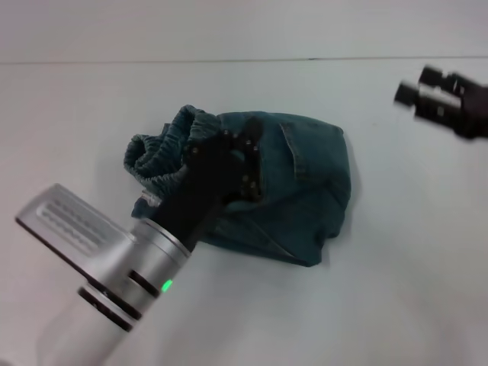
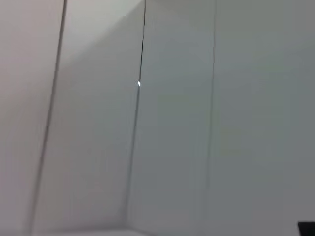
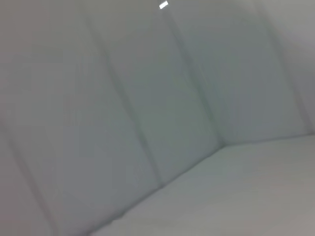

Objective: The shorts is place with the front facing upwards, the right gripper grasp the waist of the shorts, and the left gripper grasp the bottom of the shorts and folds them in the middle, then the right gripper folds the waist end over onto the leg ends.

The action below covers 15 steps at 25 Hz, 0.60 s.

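The blue denim shorts [image 1: 305, 183] lie bunched and folded on the white table [image 1: 396, 252] in the head view, with the ribbed elastic waist [image 1: 156, 152] at the bundle's left end. My left gripper [image 1: 232, 156] is held well above the middle of the bundle, its black body hiding the cloth under it. My right gripper [image 1: 415, 85] is far off at the upper right, above bare table, open and holding nothing. Neither wrist view shows the shorts, only pale walls and a black fingertip at the left view's lower right corner.
The table's far edge [image 1: 229, 61] runs across the back, against a pale wall. My silver left forearm [image 1: 107, 267] crosses the lower left of the table.
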{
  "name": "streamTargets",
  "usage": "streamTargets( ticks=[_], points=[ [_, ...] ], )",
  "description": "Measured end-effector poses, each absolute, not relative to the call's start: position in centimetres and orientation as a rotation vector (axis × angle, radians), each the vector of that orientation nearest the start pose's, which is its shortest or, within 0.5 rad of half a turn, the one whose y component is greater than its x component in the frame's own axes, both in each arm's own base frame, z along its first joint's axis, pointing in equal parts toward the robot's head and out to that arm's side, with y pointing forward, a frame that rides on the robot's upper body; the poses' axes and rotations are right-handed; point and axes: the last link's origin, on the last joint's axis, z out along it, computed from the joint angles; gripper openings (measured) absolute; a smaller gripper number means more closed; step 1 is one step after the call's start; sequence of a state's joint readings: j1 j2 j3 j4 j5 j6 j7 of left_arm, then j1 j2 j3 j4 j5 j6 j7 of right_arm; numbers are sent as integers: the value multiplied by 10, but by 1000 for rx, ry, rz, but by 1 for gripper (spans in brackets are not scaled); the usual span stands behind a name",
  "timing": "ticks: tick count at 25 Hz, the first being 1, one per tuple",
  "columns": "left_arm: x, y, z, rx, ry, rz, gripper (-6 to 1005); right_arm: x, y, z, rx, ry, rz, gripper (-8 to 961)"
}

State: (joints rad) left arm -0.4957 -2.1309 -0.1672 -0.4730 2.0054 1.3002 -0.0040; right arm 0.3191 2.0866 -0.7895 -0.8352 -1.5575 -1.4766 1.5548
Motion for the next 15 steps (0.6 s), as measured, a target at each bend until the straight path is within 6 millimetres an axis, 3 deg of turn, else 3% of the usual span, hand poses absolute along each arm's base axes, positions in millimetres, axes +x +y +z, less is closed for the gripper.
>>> streamTargets(
  ticks=[5,11,15],
  points=[
    [-228,295,-95,-2303,-609,-1195,0,286,291,42,-2438,722,945,901],
    [-252,294,-61,-2498,-650,-1169,220,291,283,35,-2506,703,881,905],
    [-260,296,-44,-2628,-639,-1007,382,287,285,30,-2549,682,858,906]
  ],
)
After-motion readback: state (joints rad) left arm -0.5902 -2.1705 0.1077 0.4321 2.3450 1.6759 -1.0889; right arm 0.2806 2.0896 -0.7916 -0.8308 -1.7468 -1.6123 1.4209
